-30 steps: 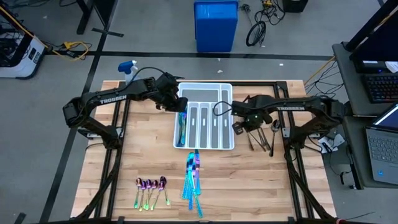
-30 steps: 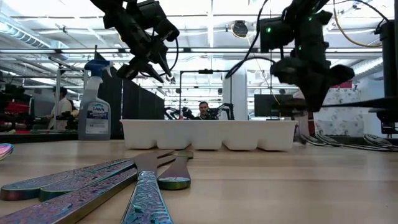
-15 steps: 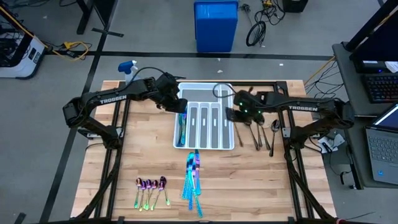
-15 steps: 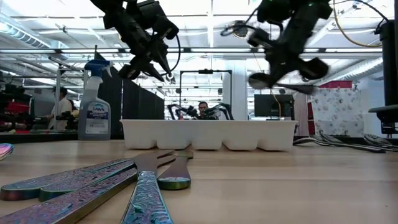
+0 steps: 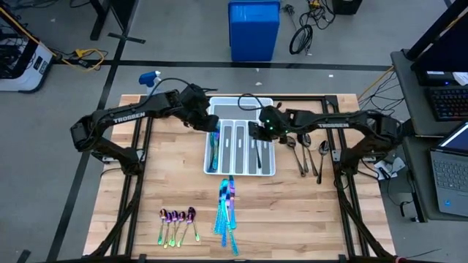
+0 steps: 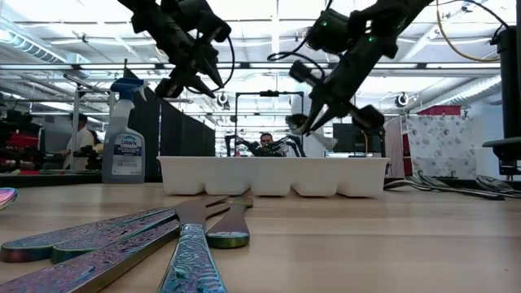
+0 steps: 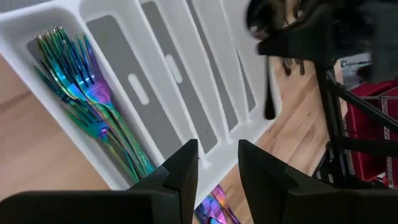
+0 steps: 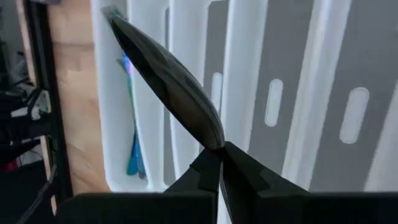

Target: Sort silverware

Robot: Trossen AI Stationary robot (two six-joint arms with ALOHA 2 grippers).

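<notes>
The white compartmented tray [image 5: 272, 157] sits mid-table. Blue-teal forks [image 5: 213, 150] [image 7: 87, 99] lie in its leftmost compartment. My right gripper [image 5: 257, 133] [image 8: 221, 152] hangs over the tray's right compartments, shut on a dark gunmetal spoon [image 8: 168, 81]. My left gripper [image 5: 208, 120] [image 7: 217, 165] hovers open above the tray's far left corner, holding nothing. More dark spoons [image 5: 307, 153] lie on the wood right of the tray. Iridescent knives [image 5: 227, 208] and small purple spoons [image 5: 178, 219] lie near the table's near edge. My right gripper pinches the dark spoon between its two fingertips [image 8: 211, 163], right behind the bowl [image 8: 208, 134]. The bowl sticks out beyond the fingers, seen edge-on. The slim handle [image 7: 268, 93] hangs below the gripper. The spoon is lifted clear above the tray.
A spray bottle [image 5: 150, 79] [image 6: 126, 146] stands at the table's far left corner. A blue bin [image 5: 253, 29] is on the floor beyond the far edge. A laptop [image 5: 450, 172] sits off to the right. A person [image 6: 266, 142] shows in the room behind. Bare wood lies on both sides of the tray.
My right gripper has risen from the dark spoons right of the tray with one spoon in its fingers. It has carried the spoon toward the table's left, over the tray's right compartments, turning as it went. My left gripper has stayed in place.
</notes>
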